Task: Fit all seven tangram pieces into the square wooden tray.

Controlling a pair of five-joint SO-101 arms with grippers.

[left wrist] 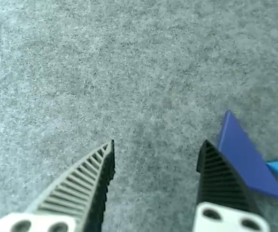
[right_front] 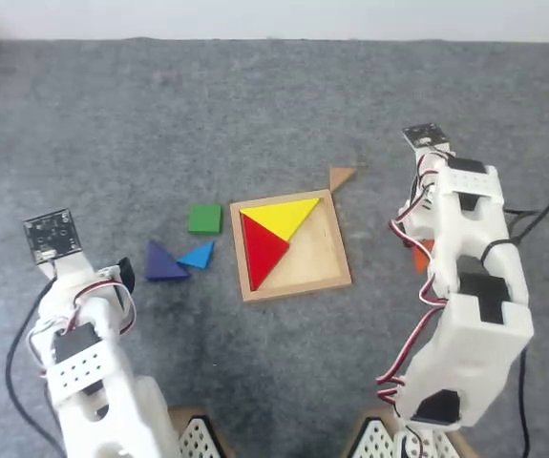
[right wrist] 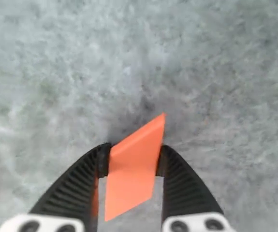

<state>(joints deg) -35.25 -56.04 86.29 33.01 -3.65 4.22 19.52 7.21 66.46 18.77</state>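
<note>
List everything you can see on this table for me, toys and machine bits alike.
wooden tray: one, pale wood, mid-table
yellow triangle: one, yellow, inside the tray
red triangle: one, red, inside the tray, beside the yellow
green square: one, green, left of the tray
dark blue triangle: one, dark blue, left of the tray
light blue triangle: one, light blue, beside the dark blue one
brown triangle: one, brown, outside the tray's far right corner
orange parallelogram: one, orange, in the right pincer
grey mat: one, grey, covering the table
left pincer: one, black-tipped, open above the mat
right pincer: one, black-tipped, shut on the parallelogram
</note>
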